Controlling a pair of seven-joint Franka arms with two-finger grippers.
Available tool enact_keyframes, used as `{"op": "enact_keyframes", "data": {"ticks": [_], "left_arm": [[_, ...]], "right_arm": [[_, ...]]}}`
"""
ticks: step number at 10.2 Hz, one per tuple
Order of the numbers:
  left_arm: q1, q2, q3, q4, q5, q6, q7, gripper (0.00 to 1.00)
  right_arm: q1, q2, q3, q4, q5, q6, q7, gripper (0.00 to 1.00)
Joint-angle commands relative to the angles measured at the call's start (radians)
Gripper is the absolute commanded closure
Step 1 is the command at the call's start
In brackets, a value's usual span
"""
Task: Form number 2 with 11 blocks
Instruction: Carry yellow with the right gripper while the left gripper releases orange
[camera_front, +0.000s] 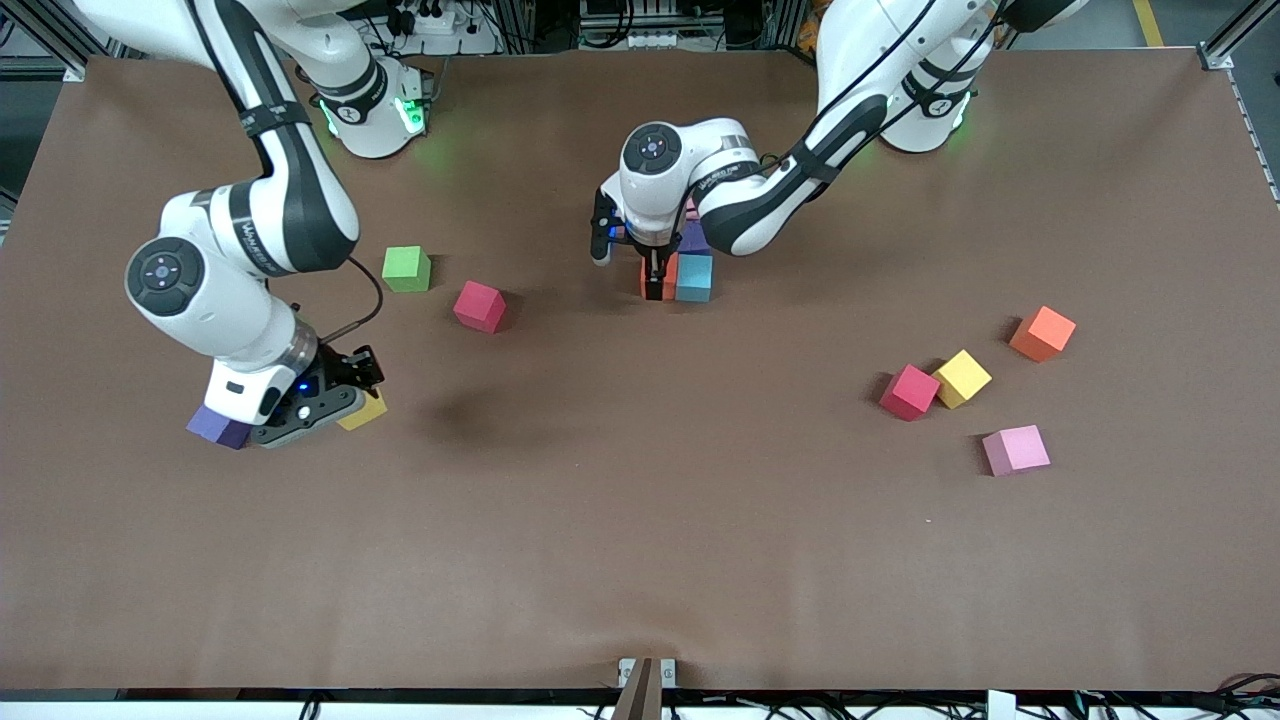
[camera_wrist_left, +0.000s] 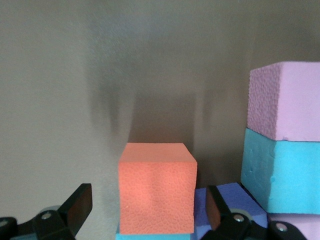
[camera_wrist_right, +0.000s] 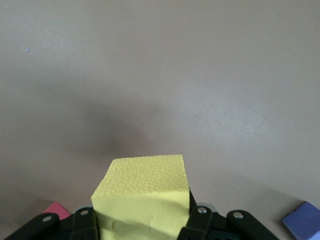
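My left gripper (camera_front: 656, 285) stands open astride an orange-red block (camera_wrist_left: 156, 192), with a gap at each finger. That block (camera_front: 660, 278) rests on the table against a light blue block (camera_front: 694, 277). A purple block (camera_front: 692, 238) lies just past them, partly hidden by the wrist. The left wrist view also shows a pale pink block (camera_wrist_left: 287, 100) touching a light blue block (camera_wrist_left: 280, 172). My right gripper (camera_front: 355, 400) is shut on a yellow block (camera_wrist_right: 142, 200), high over the right arm's end of the table. A purple block (camera_front: 218, 427) lies on the table below.
A green cube (camera_front: 406, 268) and a red block (camera_front: 480, 306) lie between the two arms. Toward the left arm's end lie an orange block (camera_front: 1042, 333), a red block (camera_front: 909, 391) touching a yellow block (camera_front: 962, 378), and a pink block (camera_front: 1016, 449).
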Motion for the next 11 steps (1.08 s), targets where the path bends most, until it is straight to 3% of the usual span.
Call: {"op": "enact_keyframes", "data": {"ticks": [1, 6, 8, 11], "left_arm": [[0.041, -0.069, -0.028, -0.021, 0.013, -0.026, 0.001, 0.00], [0.254, -0.156, -0.030, 0.003, -0.068, -0.065, 0.013, 0.00], [0.363, -0.138, -0.030, 0.099, -0.070, -0.182, 0.013, 0.00], [0.489, -0.109, -0.016, 0.192, -0.075, -0.205, -0.001, 0.00]], "right_arm": [[0.031, -0.036, -0.006, -0.033, -0.012, 0.005, -0.016, 0.47], [0.125, -0.068, -0.006, -0.078, -0.012, 0.005, -0.050, 0.48], [0.197, -0.065, -0.006, -0.084, -0.012, 0.008, -0.050, 0.48], [0.309, -0.054, -0.006, -0.101, -0.014, 0.011, -0.056, 0.50]]}}
